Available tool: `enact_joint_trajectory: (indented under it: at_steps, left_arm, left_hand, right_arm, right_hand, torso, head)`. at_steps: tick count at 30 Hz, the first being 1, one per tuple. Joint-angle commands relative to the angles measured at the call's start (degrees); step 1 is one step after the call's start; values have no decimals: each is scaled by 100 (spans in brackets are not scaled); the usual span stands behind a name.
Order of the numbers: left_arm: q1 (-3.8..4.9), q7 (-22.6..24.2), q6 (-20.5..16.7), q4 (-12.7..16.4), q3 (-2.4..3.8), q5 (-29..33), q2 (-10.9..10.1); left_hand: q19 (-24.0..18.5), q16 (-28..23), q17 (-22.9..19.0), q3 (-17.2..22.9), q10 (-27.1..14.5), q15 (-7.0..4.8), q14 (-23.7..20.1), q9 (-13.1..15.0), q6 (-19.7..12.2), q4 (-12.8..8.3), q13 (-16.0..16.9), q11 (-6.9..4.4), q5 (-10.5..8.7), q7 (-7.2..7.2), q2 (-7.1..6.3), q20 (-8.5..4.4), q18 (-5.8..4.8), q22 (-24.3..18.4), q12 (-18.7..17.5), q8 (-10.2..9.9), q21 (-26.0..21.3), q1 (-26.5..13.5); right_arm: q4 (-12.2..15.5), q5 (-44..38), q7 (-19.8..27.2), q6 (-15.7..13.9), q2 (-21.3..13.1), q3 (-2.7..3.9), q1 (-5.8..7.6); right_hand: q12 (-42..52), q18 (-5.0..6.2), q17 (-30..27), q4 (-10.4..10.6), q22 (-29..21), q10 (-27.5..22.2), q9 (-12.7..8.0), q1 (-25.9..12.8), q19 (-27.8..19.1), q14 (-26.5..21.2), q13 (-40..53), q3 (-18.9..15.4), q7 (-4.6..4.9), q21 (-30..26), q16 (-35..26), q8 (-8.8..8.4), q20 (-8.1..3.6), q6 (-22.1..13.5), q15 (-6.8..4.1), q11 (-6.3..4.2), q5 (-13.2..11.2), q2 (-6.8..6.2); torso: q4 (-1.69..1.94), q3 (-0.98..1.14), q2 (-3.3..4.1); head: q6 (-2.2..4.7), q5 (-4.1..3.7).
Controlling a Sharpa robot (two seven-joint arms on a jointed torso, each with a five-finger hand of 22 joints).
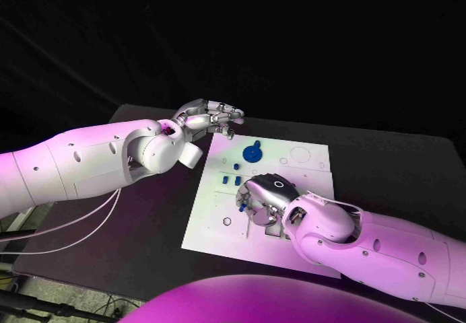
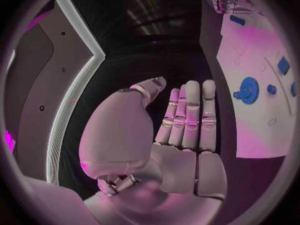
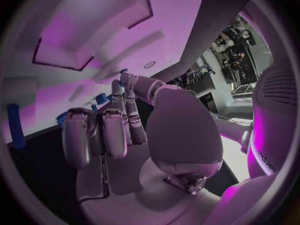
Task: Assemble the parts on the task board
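The white task board (image 1: 291,239) lies in the middle of the table. A blue gear (image 1: 252,153) sits near its far edge, with small blue parts (image 1: 227,180) just in front of it. My left hand (image 1: 209,118) hovers over the board's far left corner. In the left wrist view its fingers (image 2: 187,115) are straight and its palm is bare, and the gear (image 2: 249,89) shows beside it. My right hand (image 1: 267,195) is low over the board's middle, fingers pointing left. In the right wrist view some fingers (image 3: 94,135) curl in. A blue speck shows at the thumb tip; whether it is held I cannot tell.
The black table (image 1: 388,168) extends around the board on every side. A long blue piece (image 3: 16,125) lies at the board's edge beside my right hand. White cables (image 1: 68,232) hang under my left arm, off the table's left side.
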Motion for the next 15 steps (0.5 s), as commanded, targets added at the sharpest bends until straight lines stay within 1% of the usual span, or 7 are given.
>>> enact_joint_trajectory:
  at_steps: [1,7,9,10,11,12,15]
  left_arm:
    - [5,7,71,7,4,2,6]
    - [5,1,72,-8,4,2,4]
    - [5,0,72,-14,4,2,6]
    - [5,0,73,-17,4,2,7]
    - [5,0,74,-20,4,2,9]
    - [5,0,74,-22,4,2,11]
    - [5,-1,74,-31,4,2,15]
  left_hand:
    - [-22,-23,-5,-15,-33,1,-29,7,-49,-21,-6,14,-37,5,-4,12,94,-8,12,35,-39,-45]
    - [-22,-23,-5,-15,-33,1,-29,7,-49,-21,-6,14,-37,5,-4,12,94,-8,12,35,-39,-45]
    - [-22,-23,-5,-15,-33,1,-29,7,-49,-21,-6,14,-37,5,-4,12,94,-8,12,35,-39,-45]
    - [-22,-23,-5,-15,-33,1,-29,7,-49,-21,-6,14,-37,5,-4,12,94,-8,12,35,-39,-45]
    - [-22,-23,-5,-15,-33,1,-29,7,-49,-21,-6,14,-37,5,-4,12,94,-8,12,35,-39,-45]
    - [-22,-23,-5,-15,-33,1,-29,7,-49,-21,-6,14,-37,5,-4,12,94,-8,12,35,-39,-45]
    - [-19,-26,-11,-16,-44,3,-31,9,-62,-20,-8,16,-34,7,1,15,95,-15,17,36,-57,-50]
  right_arm:
    - [15,-122,25,212,18,-16,-14]
    - [56,-179,32,247,24,-23,-15]
    - [58,-182,49,257,25,-25,-15]
    - [58,-177,63,259,26,-26,-15]
    - [58,-171,77,263,27,-27,-15]
    - [58,-161,90,267,28,-28,-15]
    - [50,-115,120,281,30,-30,-14]
  right_hand:
    - [20,-82,5,11,1277,277,6,-10,237,293,137,27,17,-31,2,5,-44,14,-23,-228,13,50]
    - [5,-80,9,7,1274,271,8,-23,232,293,144,25,21,-41,4,-2,-42,5,-19,-224,20,49]
    - [-59,-77,-1,17,1268,205,2,-69,223,291,142,17,48,-55,0,-40,-31,-56,0,-199,29,51]
    - [-113,-75,-13,41,1264,156,2,-152,215,288,142,-30,72,-69,-4,-66,-13,-105,24,-179,88,26]
    - [-129,-73,-12,49,1261,151,8,-188,211,288,146,-63,73,-76,-2,-67,-5,-110,29,-178,160,14]
    - [-173,-68,-29,76,1254,125,23,-281,200,284,150,-172,75,-96,-7,-73,9,-131,38,-167,288,-25]
    - [-335,-55,-64,139,1233,-58,-1,-453,166,274,110,-309,122,-165,-19,-178,52,-326,94,-95,356,-104]
  torso:
    - [0,-1,4]
    - [0,-2,2]
    - [-2,-4,1]
    - [-3,-5,0]
    - [-3,-6,-2]
    - [-3,-6,-3]
    - [-4,-4,-4]
  head:
    - [1,-1]
    - [1,-12]
    - [1,-14]
    - [1,-15]
    - [1,-14]
    - [1,-15]
    - [1,-20]
